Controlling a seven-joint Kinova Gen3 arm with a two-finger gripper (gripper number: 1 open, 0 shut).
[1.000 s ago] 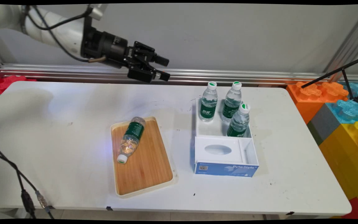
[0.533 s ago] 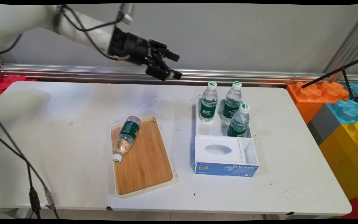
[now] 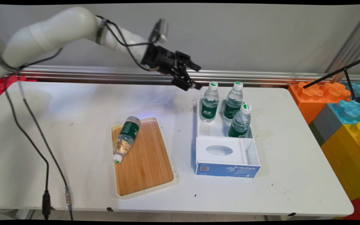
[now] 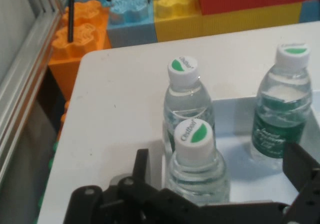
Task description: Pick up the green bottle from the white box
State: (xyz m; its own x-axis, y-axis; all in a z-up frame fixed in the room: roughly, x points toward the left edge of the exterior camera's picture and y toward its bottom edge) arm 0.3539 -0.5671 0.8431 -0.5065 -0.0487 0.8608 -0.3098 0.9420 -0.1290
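Main view: the gripper [image 3: 196, 76] hangs spread and empty beside the nearest bottle [image 3: 210, 102] in the box [image 3: 227, 165]; another bottle [image 3: 126, 138] lies on the tray [image 3: 145, 168].

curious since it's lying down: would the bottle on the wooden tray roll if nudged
Probably: the bottle lies on its side on the flat wooden tray, its cap at the raised rim, which might stop it. It looks only part full, so likely light.
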